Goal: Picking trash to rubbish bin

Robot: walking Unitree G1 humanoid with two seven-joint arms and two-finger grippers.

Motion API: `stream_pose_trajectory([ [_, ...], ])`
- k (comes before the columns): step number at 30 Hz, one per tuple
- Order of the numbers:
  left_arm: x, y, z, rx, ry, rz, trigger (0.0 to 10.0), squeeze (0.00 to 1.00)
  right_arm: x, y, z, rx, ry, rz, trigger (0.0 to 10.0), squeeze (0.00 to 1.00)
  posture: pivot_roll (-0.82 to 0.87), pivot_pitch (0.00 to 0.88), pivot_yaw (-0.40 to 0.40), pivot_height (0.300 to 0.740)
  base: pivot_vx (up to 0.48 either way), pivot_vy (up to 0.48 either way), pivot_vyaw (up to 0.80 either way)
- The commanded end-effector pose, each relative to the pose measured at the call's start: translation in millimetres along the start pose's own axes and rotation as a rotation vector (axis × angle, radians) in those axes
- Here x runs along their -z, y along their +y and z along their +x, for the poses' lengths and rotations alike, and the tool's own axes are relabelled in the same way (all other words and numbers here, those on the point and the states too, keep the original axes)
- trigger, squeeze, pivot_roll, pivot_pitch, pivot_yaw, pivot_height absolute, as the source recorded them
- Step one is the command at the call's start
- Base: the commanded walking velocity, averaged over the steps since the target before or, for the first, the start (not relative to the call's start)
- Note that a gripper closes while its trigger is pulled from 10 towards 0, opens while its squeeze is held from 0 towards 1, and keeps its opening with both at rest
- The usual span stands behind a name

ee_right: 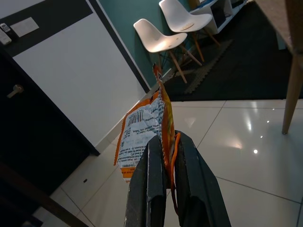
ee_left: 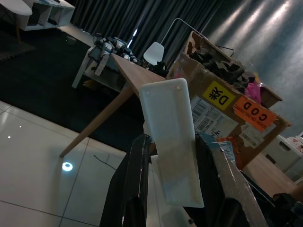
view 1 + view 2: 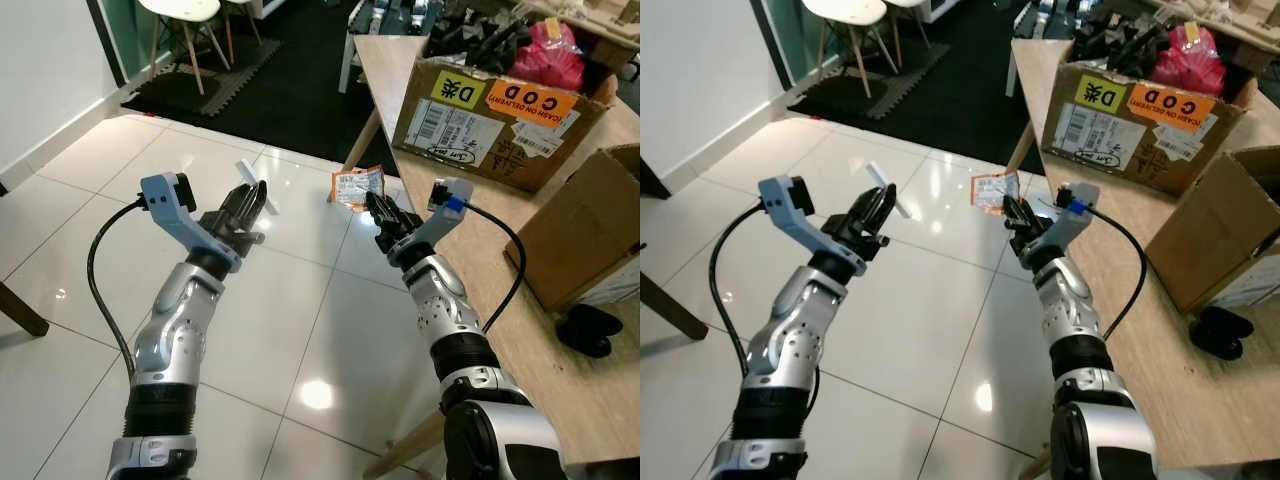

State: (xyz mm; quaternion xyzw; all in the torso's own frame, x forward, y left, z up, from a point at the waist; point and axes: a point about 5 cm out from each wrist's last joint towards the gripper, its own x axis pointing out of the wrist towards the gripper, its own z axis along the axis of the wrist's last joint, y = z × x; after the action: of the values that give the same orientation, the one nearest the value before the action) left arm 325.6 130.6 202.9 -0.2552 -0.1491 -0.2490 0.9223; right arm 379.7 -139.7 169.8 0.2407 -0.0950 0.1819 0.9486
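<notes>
Carry stage. Table with box at right. At centre, the right gripper pinches an orange wrapper upright; left of centre, the left gripper clamps a white strip, both lifted off the floor, presumably for binning.

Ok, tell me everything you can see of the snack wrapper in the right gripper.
The snack wrapper is a flat, crinkled foil-like packet, orange at its edges with a white panel of small printed text. It looks empty and slightly creased. The right gripper is shut on its lower edge, so the packet stands up from the fingers and is held in the air above the white tiled floor, close to the wooden table edge. Nothing else touches it.
</notes>
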Motion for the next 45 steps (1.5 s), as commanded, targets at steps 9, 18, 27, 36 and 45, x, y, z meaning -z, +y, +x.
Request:
stream_pose_trajectory([
  [9,0.7,-3.9,0.7,0.025,-0.006,0.000,10.0,0.00,-1.2,-0.7,-0.2,-0.006,0.002,0.007,10.0,0.00,0.07,0.108,-0.047,0.740,0.341,0.000,0.00],
  [18,0.7,-3.7,0.9,0.034,-0.008,-0.001,10.0,0.00,-0.2,0.2,-0.6,-0.014,0.006,0.009,10.0,0.00,0.07,0.106,-0.047,0.740,0.414,0.000,0.00],
  [27,1.4,-4.5,1.6,0.046,-0.007,-0.001,10.0,0.00,-0.2,2.2,1.2,-0.023,0.009,0.009,10.0,0.00,0.07,0.099,-0.051,0.740,0.480,0.000,0.00],
  [36,0.9,-5.8,2.7,0.055,-0.009,-0.003,10.0,0.00,-2.1,0.6,2.0,-0.011,0.010,0.004,10.0,0.00,0.07,0.097,-0.049,0.740,0.480,0.000,-0.16],
  [45,-2.3,-7.2,4.5,0.059,-0.034,-0.017,10.0,0.00,-14.4,-3.5,1.6,0.003,-0.033,-0.004,10.0,0.00,0.07,0.097,-0.049,0.740,0.075,0.000,-0.80],
])
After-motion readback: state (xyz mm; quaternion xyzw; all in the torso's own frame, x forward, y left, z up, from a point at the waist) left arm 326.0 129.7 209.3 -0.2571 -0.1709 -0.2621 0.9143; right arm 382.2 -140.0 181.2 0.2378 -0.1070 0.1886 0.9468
